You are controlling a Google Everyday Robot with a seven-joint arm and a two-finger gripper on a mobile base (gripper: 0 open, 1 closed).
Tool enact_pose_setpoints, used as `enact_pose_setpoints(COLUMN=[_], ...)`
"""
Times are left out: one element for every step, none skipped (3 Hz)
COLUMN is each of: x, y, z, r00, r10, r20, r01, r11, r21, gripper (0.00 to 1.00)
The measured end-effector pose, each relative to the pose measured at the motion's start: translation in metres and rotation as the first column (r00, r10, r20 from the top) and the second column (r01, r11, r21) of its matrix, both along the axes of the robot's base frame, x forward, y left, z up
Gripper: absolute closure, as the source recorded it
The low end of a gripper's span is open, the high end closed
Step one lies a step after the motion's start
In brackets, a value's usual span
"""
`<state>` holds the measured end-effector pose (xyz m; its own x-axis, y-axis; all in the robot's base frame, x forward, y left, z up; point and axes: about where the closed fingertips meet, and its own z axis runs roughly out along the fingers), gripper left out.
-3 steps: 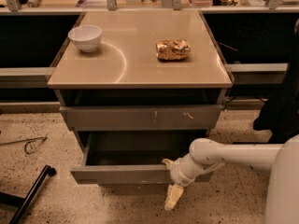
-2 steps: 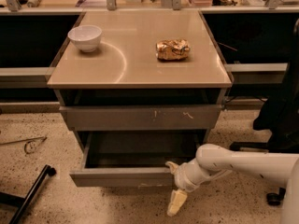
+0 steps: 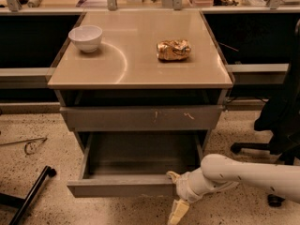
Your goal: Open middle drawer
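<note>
The middle drawer (image 3: 119, 187) is a plain grey handleless front with a deep grey box (image 3: 140, 153) behind it. It stands pulled well out from the cabinet, low in the camera view. My gripper (image 3: 173, 197) is at the right end of that front. One finger (image 3: 172, 176) hooks over the top edge into the box, and the other finger (image 3: 178, 212) hangs down in front of it. The open jaws straddle the front without clamping it. My white arm (image 3: 243, 172) reaches in from the right.
Above is the wider grey drawer front with pale scratches (image 3: 140, 118), nearly closed. On the tan cabinet top (image 3: 140, 71) stand a white bowl (image 3: 85, 37) and a crumpled gold bag (image 3: 173, 49). A black chair (image 3: 281, 121) stands at right. A black bar (image 3: 30, 195) lies on the floor at left.
The middle drawer front has slid further out toward the camera. My gripper has moved with it, down and slightly right.
</note>
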<state>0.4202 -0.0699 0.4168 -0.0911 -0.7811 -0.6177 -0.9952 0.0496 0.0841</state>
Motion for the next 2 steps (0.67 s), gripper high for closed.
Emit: enact_pose_setpoints(x=[0.0, -0.023], y=[0.0, 0.0], z=[0.0, -0.007], r00=[1.0, 0.9997], r10=[0.0, -0.005], r20=[0.0, -0.025], r01=[0.0, 0.006], r11=[1.0, 1.0], r21=[0.0, 0.022], gripper=[0.0, 0.0])
